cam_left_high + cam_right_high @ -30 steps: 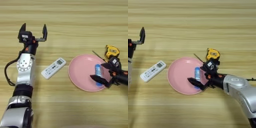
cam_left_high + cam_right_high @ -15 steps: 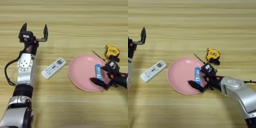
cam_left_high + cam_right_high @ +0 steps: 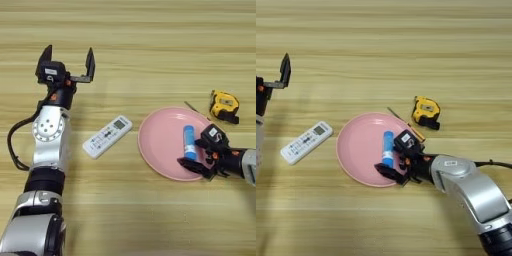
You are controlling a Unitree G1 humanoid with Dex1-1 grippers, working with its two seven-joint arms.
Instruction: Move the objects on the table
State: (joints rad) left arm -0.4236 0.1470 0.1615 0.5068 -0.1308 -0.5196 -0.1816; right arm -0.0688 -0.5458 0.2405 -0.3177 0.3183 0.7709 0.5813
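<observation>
A small blue tube (image 3: 189, 142) lies inside the large pink plate (image 3: 160, 142) near its right side. My right gripper (image 3: 201, 154) stands open just right of the tube at the plate's right rim, fingers apart and holding nothing. The white remote control (image 3: 107, 136) lies left of the plate. A yellow-black tape measure (image 3: 224, 106) sits beyond the plate's right side, with the thin screwdriver (image 3: 406, 124) between it and the plate, partly hidden by my right gripper. My left gripper (image 3: 67, 59) is raised open at the far left, empty.
The wooden table (image 3: 140, 45) fills the view. My left arm (image 3: 49, 135) runs down the left side, close to the remote. A black cable (image 3: 12, 145) loops beside that arm.
My right gripper has moved slightly left, toward the blue tube, which still lies free on the plate. The left arm has stayed put.
</observation>
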